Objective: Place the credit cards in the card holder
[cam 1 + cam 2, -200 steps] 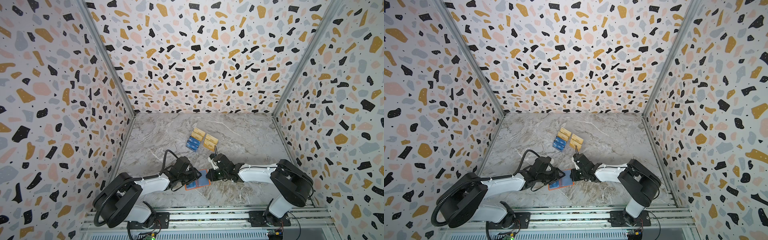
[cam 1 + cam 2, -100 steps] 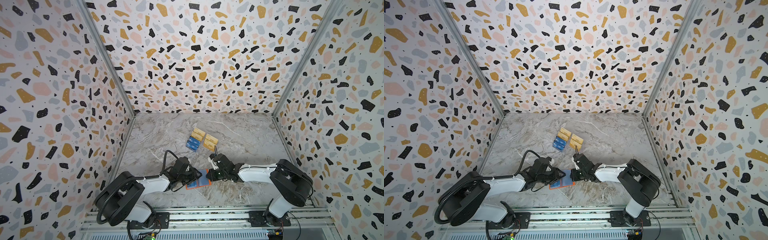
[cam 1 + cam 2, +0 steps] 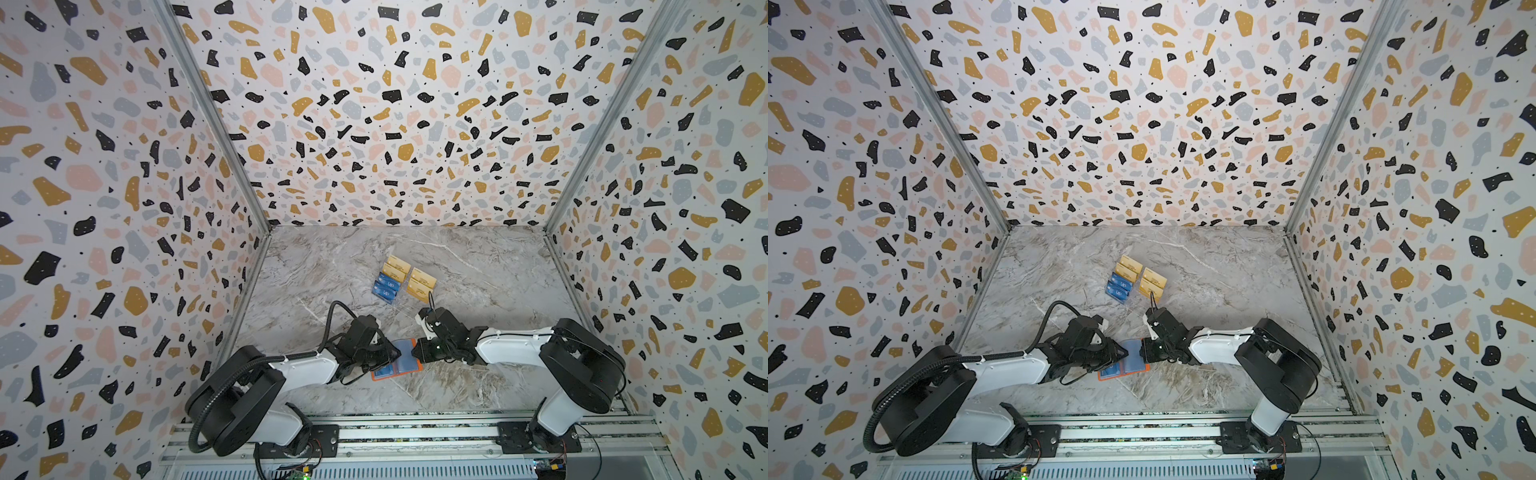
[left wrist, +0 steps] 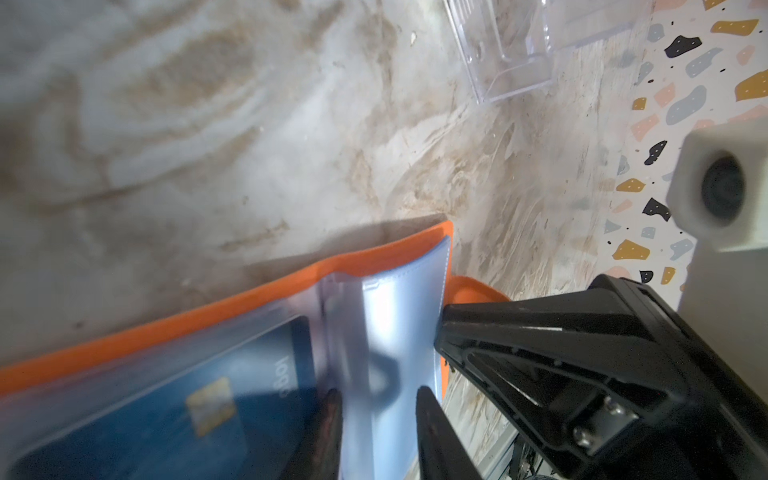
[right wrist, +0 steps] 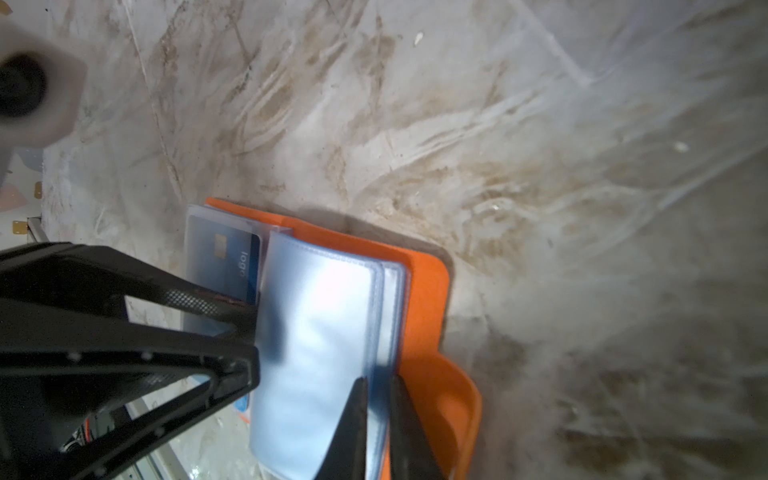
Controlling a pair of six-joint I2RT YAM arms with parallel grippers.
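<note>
The orange card holder (image 3: 400,360) (image 3: 1128,365) lies open near the table's front middle, its clear sleeves fanned up. A blue credit card (image 4: 166,411) (image 5: 232,257) sits inside a sleeve on its left half. My left gripper (image 4: 378,395) (image 3: 394,355) is open, with one raised clear sleeve (image 4: 353,332) standing between its fingers. My right gripper (image 5: 379,380) (image 3: 415,353) is shut on the edge of the sleeve stack at the holder's right side. More blue credit cards (image 3: 386,289) and gold ones (image 3: 422,282) stand farther back.
The cards farther back sit in a clear acrylic rack (image 4: 511,62) at mid-table. Both arms meet over the holder, their fingertips a few centimetres apart. Speckled walls close the table on three sides, and an aluminium rail (image 3: 415,436) runs along the front.
My left gripper's jaws have narrowed around the raised sleeve. The right gripper and the holder have stayed where they were.
</note>
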